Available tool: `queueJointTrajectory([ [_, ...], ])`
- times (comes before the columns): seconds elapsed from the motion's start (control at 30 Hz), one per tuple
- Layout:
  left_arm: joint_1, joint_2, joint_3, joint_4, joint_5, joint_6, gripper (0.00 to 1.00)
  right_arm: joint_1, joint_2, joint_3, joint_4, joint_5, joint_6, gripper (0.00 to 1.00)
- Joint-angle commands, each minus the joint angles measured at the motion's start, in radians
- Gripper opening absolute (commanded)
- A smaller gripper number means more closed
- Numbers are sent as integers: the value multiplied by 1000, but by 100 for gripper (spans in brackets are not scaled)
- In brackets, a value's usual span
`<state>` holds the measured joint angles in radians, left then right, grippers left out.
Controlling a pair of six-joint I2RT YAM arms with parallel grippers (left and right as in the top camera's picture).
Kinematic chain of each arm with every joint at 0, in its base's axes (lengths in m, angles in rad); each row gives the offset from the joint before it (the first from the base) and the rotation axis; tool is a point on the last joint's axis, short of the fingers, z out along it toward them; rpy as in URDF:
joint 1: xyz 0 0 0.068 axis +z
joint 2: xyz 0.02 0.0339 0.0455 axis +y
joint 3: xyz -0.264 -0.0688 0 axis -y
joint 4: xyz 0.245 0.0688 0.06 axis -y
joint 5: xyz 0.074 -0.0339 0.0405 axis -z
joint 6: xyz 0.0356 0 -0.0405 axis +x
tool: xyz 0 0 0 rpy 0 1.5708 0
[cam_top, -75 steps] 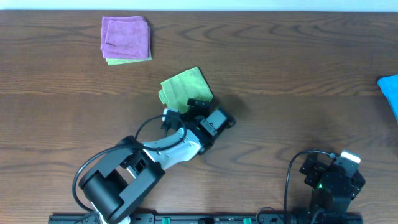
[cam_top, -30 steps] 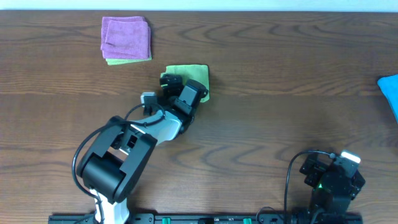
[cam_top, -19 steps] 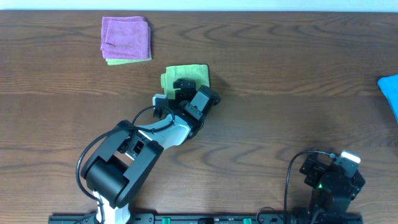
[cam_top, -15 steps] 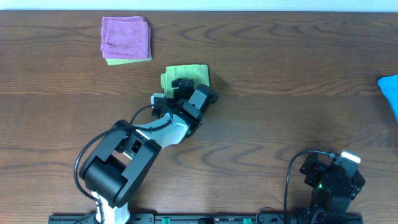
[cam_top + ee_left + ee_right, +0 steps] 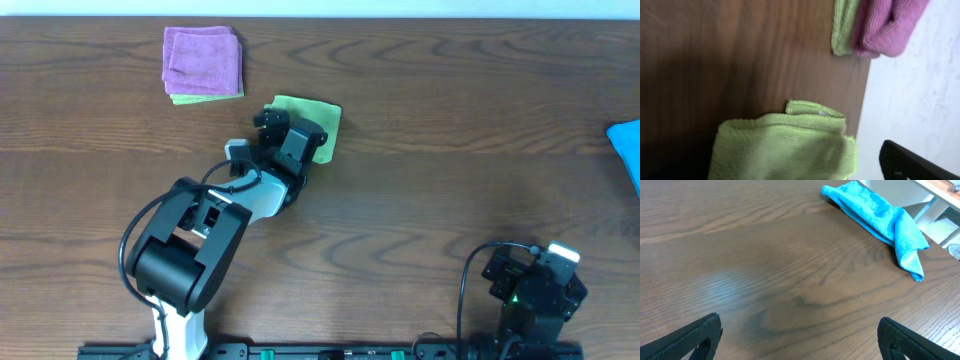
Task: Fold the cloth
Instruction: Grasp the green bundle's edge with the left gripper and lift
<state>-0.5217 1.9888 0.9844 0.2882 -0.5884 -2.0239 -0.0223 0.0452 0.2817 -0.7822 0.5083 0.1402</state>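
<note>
The left arm (image 5: 190,265) is made of bulky black housings with one white link (image 5: 262,200) behind its blocky black hand (image 5: 290,140), and a thin black cable (image 5: 140,262) loops alongside. The right arm (image 5: 535,290) is black too, with a small green light (image 5: 514,297), a white tag (image 5: 563,253) and a curved black cable (image 5: 466,285).

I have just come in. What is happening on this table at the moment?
The robot's left end effector is over the lime-green cloth, which lies folded into a small packet on the wooden table. It is open and grips nothing. The right end effector is open too, parked near the front edge, away from that cloth. A purple cloth and a blue cloth lie untouched.
</note>
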Motion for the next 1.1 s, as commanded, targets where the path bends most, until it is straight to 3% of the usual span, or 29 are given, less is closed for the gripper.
queueJointTrajectory([
  [0.0,1,111,-31,-45,119,-41,82,-10,-8,-3,0,6,-11,99],
  [0.03,1,113,-28,-44,128,-40,65,-10,-8,-3,0,6,-10,99],
  [0.07,1,114,-27,-45,138,-37,36,-10,-8,-3,0,6,-10,99],
  [0.1,1,114,-26,-44,143,-19,21,-10,-8,-3,0,6,-10,99],
  [0.13,1,114,-26,-44,146,-5,20,-10,-8,-3,0,6,-10,99],
  [0.2,-2,114,-27,-45,149,29,6,-10,-8,-3,0,6,-10,99],
  [0.43,-5,113,-27,-43,169,72,6,-10,-8,-3,0,6,-11,99],
  [0.63,-5,71,-26,84,171,95,6,-10,-8,-3,0,6,-10,99],
  [1.07,-2,-119,-26,-9,165,149,6,-10,-8,-3,0,6,-10,99],
])
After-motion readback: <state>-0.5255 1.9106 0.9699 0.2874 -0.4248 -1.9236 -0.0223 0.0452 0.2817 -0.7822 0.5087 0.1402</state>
